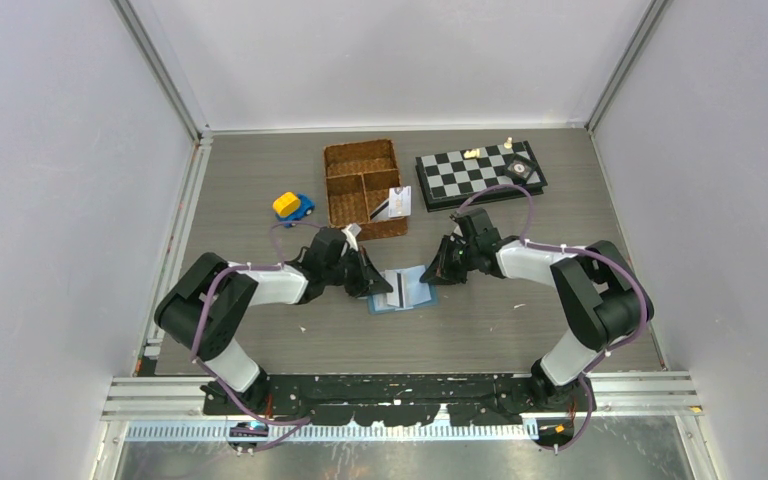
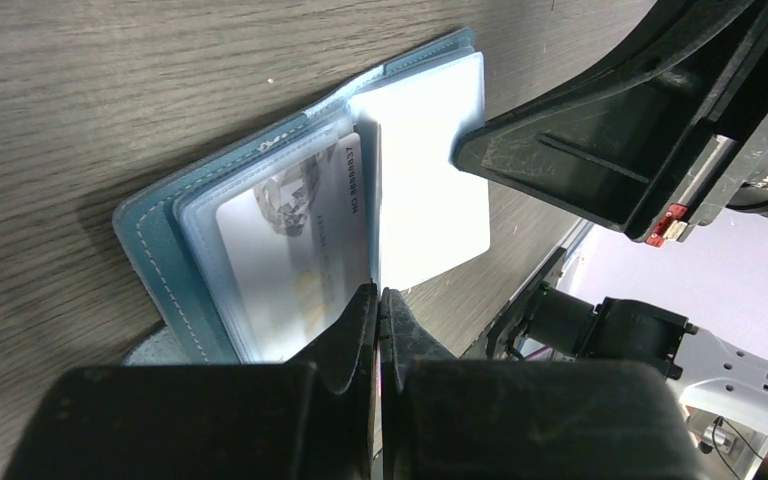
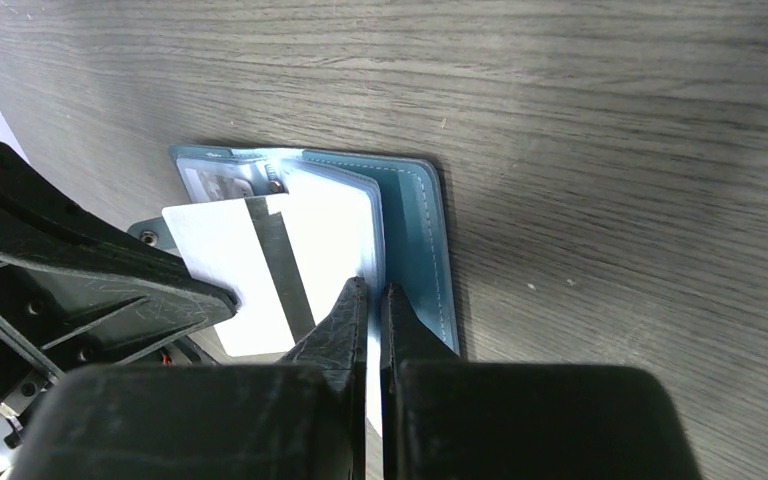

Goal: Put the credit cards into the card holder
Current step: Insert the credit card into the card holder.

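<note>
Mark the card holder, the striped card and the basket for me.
card holder (image 3: 415,230): right wrist view, teal cover.
striped card (image 3: 278,265): right wrist view, black stripe.
basket (image 1: 345,205): top view, bare left compartment.

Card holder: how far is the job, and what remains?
Done: one printed card sits in a clear pocket of the open card holder. In hand: the left gripper pinches a white striped card, and the right gripper pinches one of the holder's pages. Left: seating that card, plus the cards in the wicker basket.

Card holder (image 2: 155,250) at L fingers (image 2: 345,345)
</note>
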Available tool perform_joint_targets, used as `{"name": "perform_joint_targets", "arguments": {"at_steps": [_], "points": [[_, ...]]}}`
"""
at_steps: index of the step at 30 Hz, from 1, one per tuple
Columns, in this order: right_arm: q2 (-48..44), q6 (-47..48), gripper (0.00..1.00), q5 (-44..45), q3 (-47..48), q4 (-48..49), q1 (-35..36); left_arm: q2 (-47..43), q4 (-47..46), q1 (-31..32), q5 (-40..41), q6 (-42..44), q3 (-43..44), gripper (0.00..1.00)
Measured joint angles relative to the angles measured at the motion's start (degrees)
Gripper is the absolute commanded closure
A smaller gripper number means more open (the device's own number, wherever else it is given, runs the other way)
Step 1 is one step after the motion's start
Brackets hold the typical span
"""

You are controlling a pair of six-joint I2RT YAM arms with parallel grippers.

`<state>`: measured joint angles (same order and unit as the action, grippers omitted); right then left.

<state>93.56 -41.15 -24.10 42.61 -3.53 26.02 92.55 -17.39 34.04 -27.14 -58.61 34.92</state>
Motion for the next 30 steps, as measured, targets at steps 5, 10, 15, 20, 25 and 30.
{"name": "perform_joint_targets", "arguments": {"at_steps": [5,10,15,20,25,30], "points": [[0.3,0.0,1.00,-0.1,0.3,-0.3,0.0,0.0,-0.9,0.0,-0.4,-0.7,-0.2,1.00],[0.8,0.1,0.99,-0.5,0.8,-0.5,0.0,-0.1,-1.1,0.0,-0.5,-0.8,-0.2,1.00],[1.0,0.1,1.00,-0.6,1.1,-0.7,0.4,-0.1,-1.2,0.0,-0.7,-1.0,-0.2,1.00],[1.0,0.1,1.00,-0.6,1.2,-0.9,0.5,-0.1,-1.3,-0.1,-0.7,-1.0,-0.4,1.00],[1.0,0.1,1.00,-0.6,1.3,-1.1,0.5,-0.1,-1.9,-0.5,-0.7,-0.9,-1.2,1.00],[1.0,0.1,1.00,-0.5,1.4,-1.4,0.6,0.3,-4.1,-0.7,-0.4,-0.9,-2.3,1.00]]}}
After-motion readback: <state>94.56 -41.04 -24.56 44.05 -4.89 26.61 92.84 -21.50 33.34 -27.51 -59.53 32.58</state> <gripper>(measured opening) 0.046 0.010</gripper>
